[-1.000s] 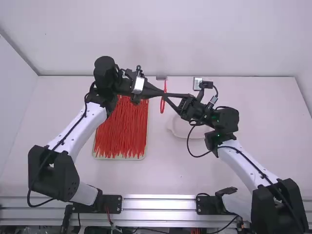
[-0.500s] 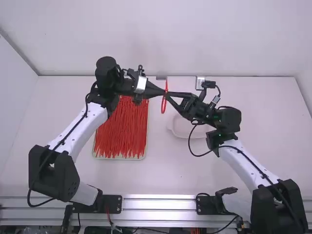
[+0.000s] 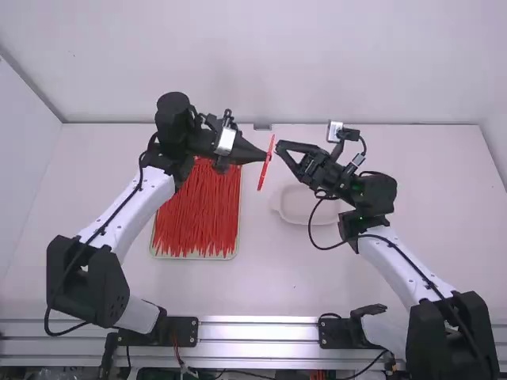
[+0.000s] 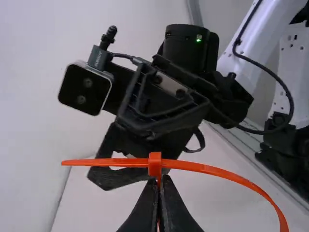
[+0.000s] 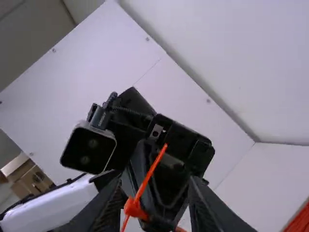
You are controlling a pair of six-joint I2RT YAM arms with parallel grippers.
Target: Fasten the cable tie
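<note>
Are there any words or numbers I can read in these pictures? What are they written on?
No word or number here can be read.
Tiny white print on the cable plug above the right arm's wrist camera: too small to read.
The red cable tie pinched in the left claw: no writing shows on it.

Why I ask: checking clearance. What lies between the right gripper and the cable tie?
Nothing: the high view shows only bare table in the narrow gap between the open right gripper and the red cable tie that the left gripper holds.
</note>
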